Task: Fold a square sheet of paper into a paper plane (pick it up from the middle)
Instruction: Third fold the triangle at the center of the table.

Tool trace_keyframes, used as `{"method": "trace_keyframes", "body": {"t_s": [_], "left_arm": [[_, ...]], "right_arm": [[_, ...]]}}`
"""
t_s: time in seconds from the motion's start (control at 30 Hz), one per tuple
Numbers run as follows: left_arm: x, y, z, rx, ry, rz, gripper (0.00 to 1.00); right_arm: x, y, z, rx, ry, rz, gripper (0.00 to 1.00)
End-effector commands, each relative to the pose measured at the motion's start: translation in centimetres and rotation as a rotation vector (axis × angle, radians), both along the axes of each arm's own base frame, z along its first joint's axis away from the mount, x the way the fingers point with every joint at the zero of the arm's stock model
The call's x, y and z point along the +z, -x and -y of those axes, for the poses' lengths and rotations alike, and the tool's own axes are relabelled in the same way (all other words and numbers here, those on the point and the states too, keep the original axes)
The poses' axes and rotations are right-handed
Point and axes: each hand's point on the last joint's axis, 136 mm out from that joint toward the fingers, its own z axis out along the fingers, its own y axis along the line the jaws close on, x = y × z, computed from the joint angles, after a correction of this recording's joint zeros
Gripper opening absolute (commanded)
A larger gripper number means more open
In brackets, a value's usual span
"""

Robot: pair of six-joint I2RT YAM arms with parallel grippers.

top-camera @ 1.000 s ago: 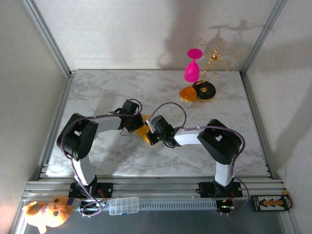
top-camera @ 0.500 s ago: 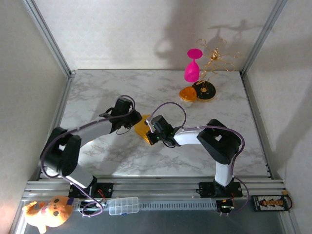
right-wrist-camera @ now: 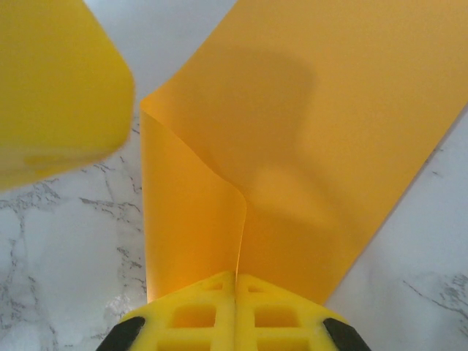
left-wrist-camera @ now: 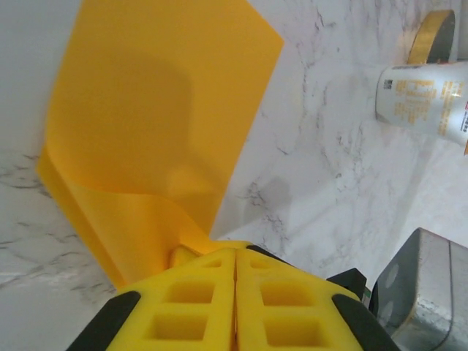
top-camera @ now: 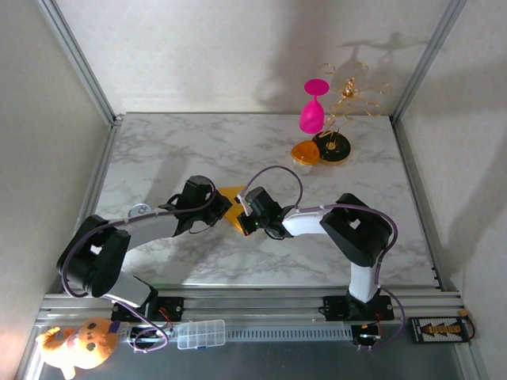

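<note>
The square sheet of paper is yellow-orange and lies partly curled up on the marble table, between my two grippers. My right gripper is shut on it; in the right wrist view a raised fold of the sheet runs straight into the seam of the gripper. My left gripper is raised near the sheet's left edge. Its yellow fingers are pressed together at the gripper tip, above the curled lower layer of the sheet. No paper plane shape shows.
At the back right stand a pink wine glass, a gold wire rack, an orange-and-black disc and a small orange-topped cup. The cup also appears beyond the sheet. Metal frame posts border the table.
My left arm has risen higher over the table. Its gripper has lifted away from the sheet's left edge. The right gripper has kept its hold.
</note>
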Motion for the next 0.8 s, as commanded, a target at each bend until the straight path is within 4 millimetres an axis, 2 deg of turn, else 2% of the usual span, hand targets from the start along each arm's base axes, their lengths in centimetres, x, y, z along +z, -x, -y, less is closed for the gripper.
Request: {"method": "trace_keyframes", "body": {"t_s": [0.0,0.33,0.77], "left_arm": [[-0.8,0.5,1.3,-0.028,0.035,-0.027,0.08],[-3.4,0.9,0.9,-0.024,-0.018,-0.07,0.07],[-5.2,1.4,0.1,-0.005,-0.053,-0.098,0.06]], "right_arm": [[-2.3,0.6,1.2,-0.014,0.066,-0.062,0.0],[-2.4,0.6,1.3,-0.017,0.07,-0.065,0.0],[-2.7,0.7,1.5,-0.022,0.077,-0.074,0.0]]}}
